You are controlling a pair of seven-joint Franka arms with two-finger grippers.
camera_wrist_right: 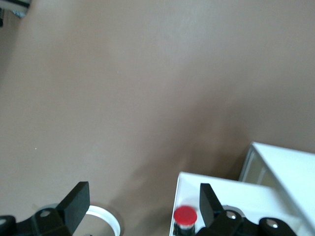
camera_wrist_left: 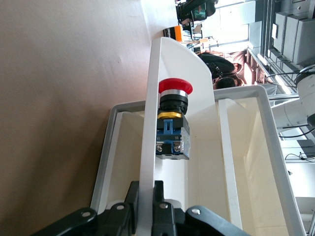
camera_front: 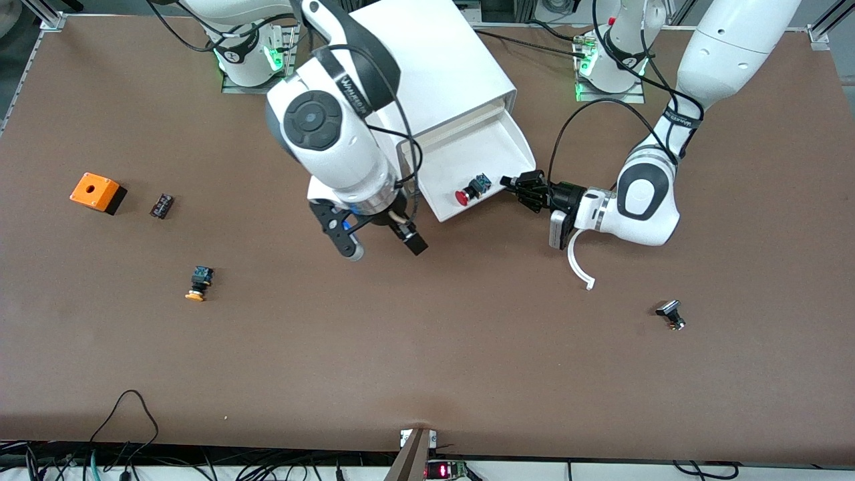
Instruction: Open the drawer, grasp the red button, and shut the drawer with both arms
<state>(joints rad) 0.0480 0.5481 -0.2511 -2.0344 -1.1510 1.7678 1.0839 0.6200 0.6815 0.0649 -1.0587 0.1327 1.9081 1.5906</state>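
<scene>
So the drawer (camera_front: 482, 167) is pulled out of the white cabinet (camera_front: 434, 73), and the red button (camera_front: 471, 190) lies in its tray near the front edge. Our left gripper (camera_front: 518, 187) is clenched on the drawer's front edge, while our right gripper (camera_front: 377, 240) hangs released over the surface (camera_front: 427, 347) just beside the drawer.

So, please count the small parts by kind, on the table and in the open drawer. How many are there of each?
Push buttons: 2, a red button in the drawer and an orange-yellow button on the table
Orange box: 1
Small dark block: 1
Small black and silver part: 1
Total: 5
</scene>
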